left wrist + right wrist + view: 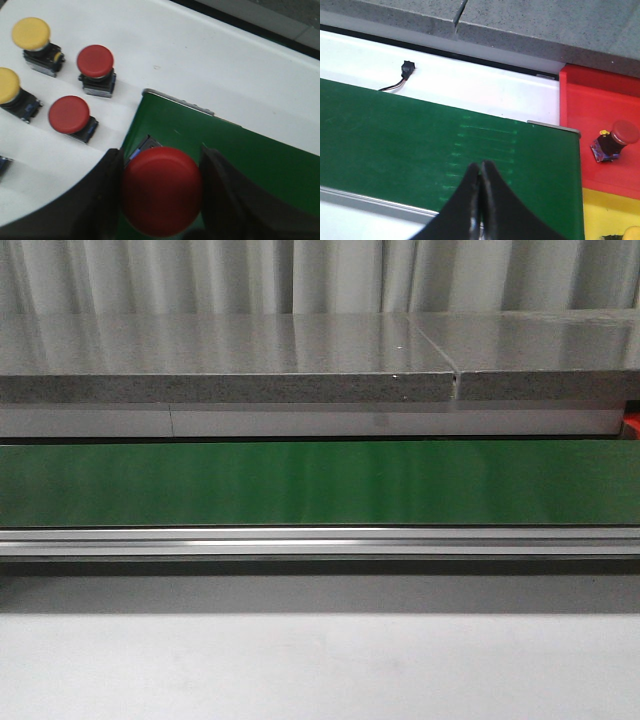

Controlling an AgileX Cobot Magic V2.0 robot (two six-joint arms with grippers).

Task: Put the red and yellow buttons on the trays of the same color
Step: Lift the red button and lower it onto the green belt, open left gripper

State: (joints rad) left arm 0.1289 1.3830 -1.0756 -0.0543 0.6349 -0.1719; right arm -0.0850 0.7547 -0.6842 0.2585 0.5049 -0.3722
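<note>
Left wrist view | left tool (161, 192) pinches red button (161, 190) over green belt (250, 160), spares at 10 o'clock | rigid, light, slick dome: grip the boxy base | right tool (481, 200) pressed together, empty

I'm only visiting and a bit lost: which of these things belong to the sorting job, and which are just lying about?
Part of the job:
red button in the left claw
loose red buttons and yellow buttons
red tray, one button inside
yellow tray
green belt

Just there:
black plug
grey ledge
</note>
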